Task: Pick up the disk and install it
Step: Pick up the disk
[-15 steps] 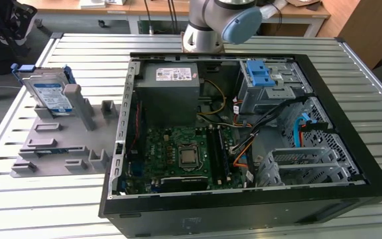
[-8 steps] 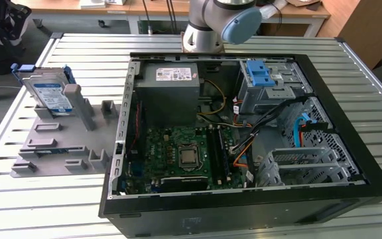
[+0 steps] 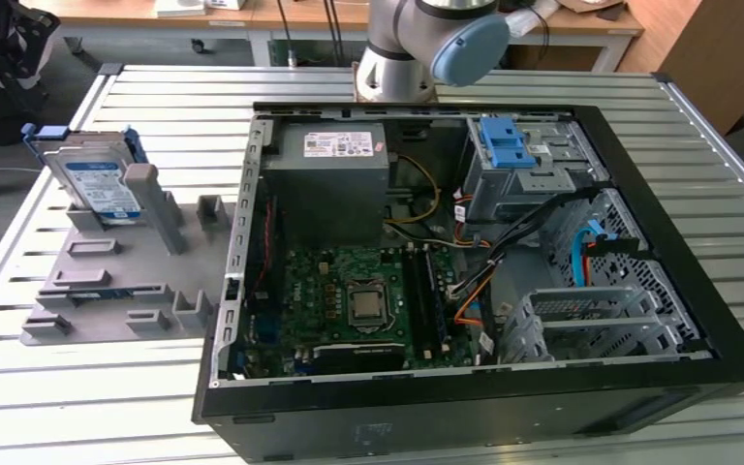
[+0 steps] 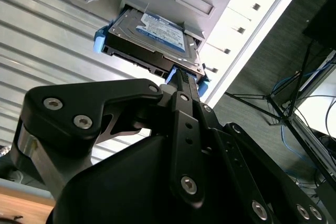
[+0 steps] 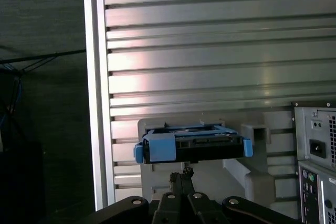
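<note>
closest in both wrist views is the black hand [image 5: 182, 174], its two fingers [image 5: 177, 187] pressed together and pinching nothing. its tip points at the disk [image 5: 191, 148] and sits just short of the blue carrier frame; whether it touches the frame cannot be told. in the second wrist view the hand [image 4: 181, 80] lines up with one blue corner of the disk [image 4: 152, 35], whose white-and-blue label faces the camera.

the disk stands on edge in a slot of a grey fixture [image 3: 127, 281], leaning against an upright post, and nothing lies between it and the hand. the fixture rests on the slatted metal bench [image 3: 152, 97], near the edge on the exterior view's left.

beside the fixture, toward the exterior view's right, lies an open black computer case [image 3: 682, 387]. the exterior view looks into it: a green motherboard [image 3: 359, 300], a grey power-supply box [image 3: 342, 174] with a white sticker, a blue ridged latch [image 3: 508, 145] on a metal bay, and a perforated drive cage [image 3: 599, 320] with loose cables around it. the first wrist view gives the case's rear panel [image 5: 315, 145] instead, with a power socket.

behind the case rises the arm's base [image 3: 405, 58]. past the bench edge the second wrist view shows dark floor and trailing cables [image 4: 299, 87].
</note>
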